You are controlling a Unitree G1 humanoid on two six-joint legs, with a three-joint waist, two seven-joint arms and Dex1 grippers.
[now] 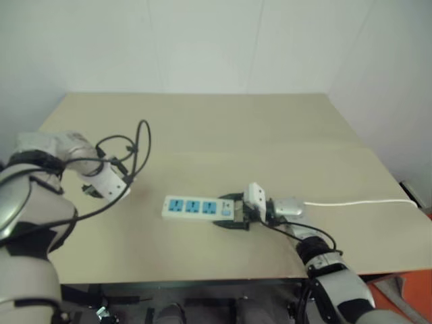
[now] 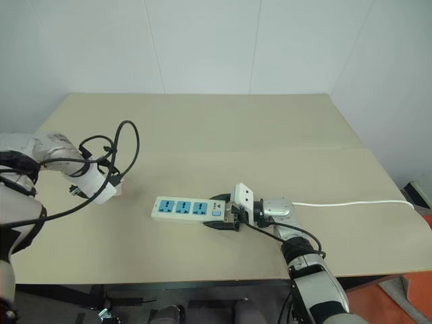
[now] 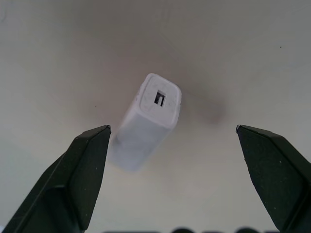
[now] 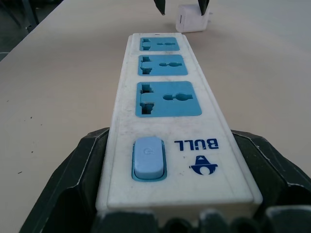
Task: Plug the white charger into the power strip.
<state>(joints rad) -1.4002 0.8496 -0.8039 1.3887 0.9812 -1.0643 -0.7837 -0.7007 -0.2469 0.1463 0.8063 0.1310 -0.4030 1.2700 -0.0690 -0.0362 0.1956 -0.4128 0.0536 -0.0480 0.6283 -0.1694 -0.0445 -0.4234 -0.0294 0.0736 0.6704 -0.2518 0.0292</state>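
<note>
The white charger [image 3: 148, 121] lies on the tan table, its slotted end face turned up toward the left wrist camera. My left gripper [image 3: 171, 129] hangs open just above it, one black finger [image 3: 82, 170] on each side and apart from it. The power strip [image 1: 196, 207], with three blue socket faces, lies flat at mid-table. My right gripper [image 1: 233, 212] is shut on its switch end, and its fingers [image 4: 80, 179] press both long sides. In the right wrist view, the charger [image 4: 192, 19] sits beyond the strip's far end under the left gripper [image 4: 181, 6].
A thin white cord [image 1: 358, 202] runs from the strip's switch end to the table's right edge. Black cables [image 1: 138, 148] loop above my left wrist. The table's front edge [image 1: 202, 278] is close below the strip. Bare tabletop [image 1: 223, 128] stretches behind it.
</note>
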